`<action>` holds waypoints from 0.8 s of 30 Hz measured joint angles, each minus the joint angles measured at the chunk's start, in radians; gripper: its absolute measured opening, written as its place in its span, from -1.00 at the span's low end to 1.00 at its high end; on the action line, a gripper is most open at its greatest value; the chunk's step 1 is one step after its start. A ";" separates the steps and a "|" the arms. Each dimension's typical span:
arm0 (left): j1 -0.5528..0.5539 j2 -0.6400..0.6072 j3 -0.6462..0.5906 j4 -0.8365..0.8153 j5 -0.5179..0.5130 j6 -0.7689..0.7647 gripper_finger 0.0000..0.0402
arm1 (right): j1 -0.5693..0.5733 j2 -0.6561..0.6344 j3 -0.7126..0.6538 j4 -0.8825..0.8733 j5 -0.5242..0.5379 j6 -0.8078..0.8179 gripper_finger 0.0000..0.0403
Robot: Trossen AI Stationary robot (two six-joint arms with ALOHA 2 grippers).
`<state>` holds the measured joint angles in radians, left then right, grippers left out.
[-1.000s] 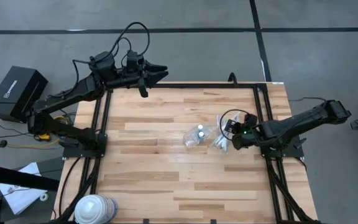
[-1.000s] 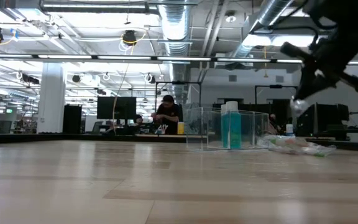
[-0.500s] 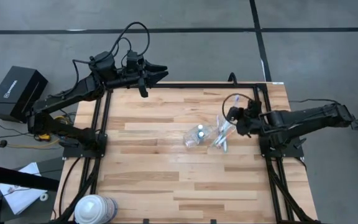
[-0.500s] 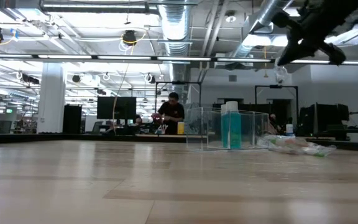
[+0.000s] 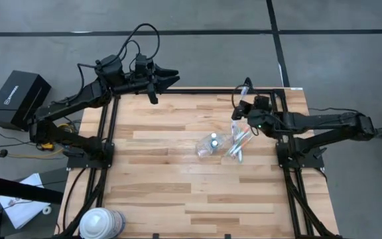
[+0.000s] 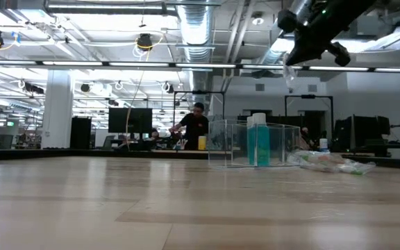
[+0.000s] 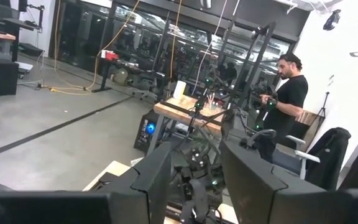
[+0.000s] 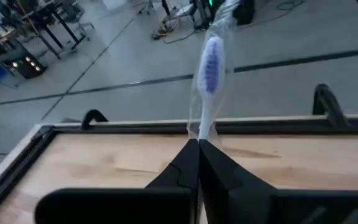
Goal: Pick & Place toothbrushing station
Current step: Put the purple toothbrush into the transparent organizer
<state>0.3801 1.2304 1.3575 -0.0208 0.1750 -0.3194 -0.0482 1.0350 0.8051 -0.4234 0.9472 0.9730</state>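
A see-through cup point(image 5: 211, 143) stands mid-table on the wood, with two blue tubes with white ends point(image 6: 257, 141) upright in it. Just right of the cup, several wrapped toothbrushes point(image 5: 237, 145) lie in a loose pile on the table. My right gripper point(image 5: 242, 105) is raised over the far right part of the table, shut on one toothbrush point(image 8: 211, 62) in a clear wrapper. That toothbrush also shows under the gripper in the low view point(image 6: 287, 69). My left gripper point(image 5: 171, 76) waits open, raised at the table's far edge, with nothing between its fingers point(image 7: 154, 180). My right gripper pinches the toothbrush's white handle point(image 8: 202, 132) between its two shut fingers, through the clear wrapper. The brush runs on forward past the fingertips, with its bristled head point(image 8: 212, 57) toward the table's far edge. It is lifted clear of the table and of the pile.
A big white-and-blue tub point(image 5: 101, 223) stands at the near left corner. Black frame rails point(image 5: 277, 113) run along the table's sides and far edge. A black box point(image 5: 20, 98) sits on the floor to the left. A person point(image 6: 197, 126) stands in the room behind.
My right gripper has risen from the toothbrush pile and gone toward the table's far edge, rolling as it went. It has stayed shut on one toothbrush, which is now lifted clear. The pile, the cup and my left gripper have kept still.
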 joint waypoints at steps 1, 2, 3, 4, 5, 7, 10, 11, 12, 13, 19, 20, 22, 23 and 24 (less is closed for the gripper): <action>0.000 0.000 0.000 0.000 0.003 0.003 -0.32 | -0.007 0.009 0.000 0.007 -0.006 -0.016 -1.00; 0.000 0.000 0.000 0.000 0.007 0.005 -0.32 | -0.012 0.018 -0.002 0.013 -0.007 -0.032 -1.00; 0.000 0.000 0.000 -0.002 0.007 0.006 -0.32 | -0.016 0.031 -0.002 0.037 -0.008 -0.043 -1.00; 0.000 0.000 0.000 -0.003 0.007 0.006 -0.32 | -0.019 0.044 -0.001 0.056 -0.010 -0.054 -1.00; 0.000 0.000 0.000 -0.005 0.007 0.013 -0.32 | -0.022 0.055 -0.001 0.063 -0.015 -0.064 -1.00; 0.000 0.000 0.000 -0.007 0.007 0.036 -0.32 | -0.025 0.082 -0.001 0.100 -0.027 -0.083 -1.00; 0.000 0.000 0.000 -0.008 0.007 0.055 -0.32 | -0.025 0.131 -0.001 0.129 -0.034 -0.091 -1.00; 0.004 0.000 0.000 -0.008 0.007 0.056 -0.32 | -0.025 0.150 -0.001 0.142 -0.038 -0.091 -1.00; 0.008 0.000 0.000 -0.008 0.007 0.056 -0.32 | -0.025 0.166 -0.001 0.148 -0.047 -0.091 -1.00; 0.009 0.000 0.000 -0.008 0.007 0.056 -0.32 | -0.025 0.180 -0.002 0.147 -0.058 -0.091 -1.00; 0.014 0.000 0.000 -0.008 0.009 0.056 -0.32 | -0.026 0.259 -0.001 0.189 -0.068 -0.086 -1.00; 0.014 0.000 0.000 -0.009 0.011 0.056 -0.32 | -0.026 0.266 -0.001 0.187 -0.069 -0.086 -1.00; 0.014 0.000 0.000 -0.008 0.012 0.057 -0.32 | -0.026 0.267 -0.003 0.185 -0.078 -0.085 -1.00; 0.014 0.000 0.000 -0.009 0.013 0.057 -0.32 | -0.026 0.273 -0.001 0.197 -0.077 -0.085 -1.00; 0.014 0.000 0.000 -0.009 0.014 0.057 -0.32 | -0.026 0.278 0.001 0.201 -0.078 -0.087 -1.00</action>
<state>0.3946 1.2304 1.3575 -0.0294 0.1886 -0.2626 -0.0742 1.3132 0.8056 -0.2225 0.8690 0.8865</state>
